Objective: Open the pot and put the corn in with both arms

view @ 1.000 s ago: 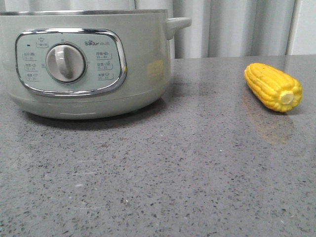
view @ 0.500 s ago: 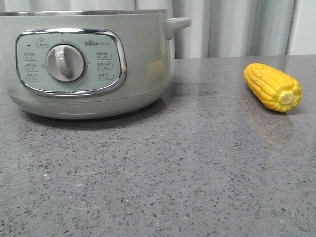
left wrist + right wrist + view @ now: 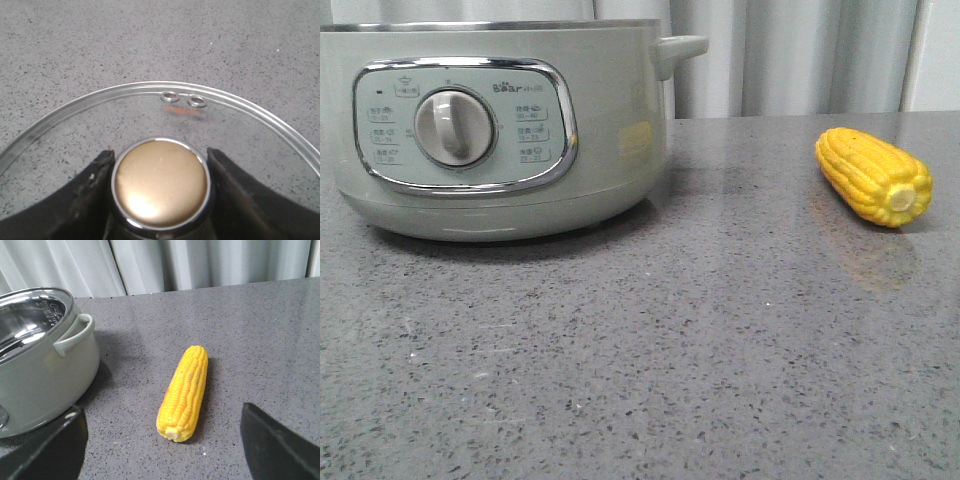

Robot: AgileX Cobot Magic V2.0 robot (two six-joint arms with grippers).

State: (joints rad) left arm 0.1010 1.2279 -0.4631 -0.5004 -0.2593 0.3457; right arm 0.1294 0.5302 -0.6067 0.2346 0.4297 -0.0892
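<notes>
The pale-green pot [image 3: 500, 130] stands at the left of the grey counter with no lid on it; the right wrist view shows its bare steel inside [image 3: 30, 322]. The yellow corn [image 3: 873, 176] lies on the counter at the right, apart from the pot. My left gripper [image 3: 159, 154] is shut on the gold knob [image 3: 160, 182] of the glass lid [image 3: 125, 107], held over bare counter. My right gripper [image 3: 161, 412] is open above the corn [image 3: 185, 390], one finger on each side, not touching it. Neither gripper shows in the front view.
The pot's side handle [image 3: 75, 335] sticks out toward the corn. Grey curtains [image 3: 790, 55] hang behind the counter's far edge. The lid has two small steam holes [image 3: 182, 98] near its steel rim.
</notes>
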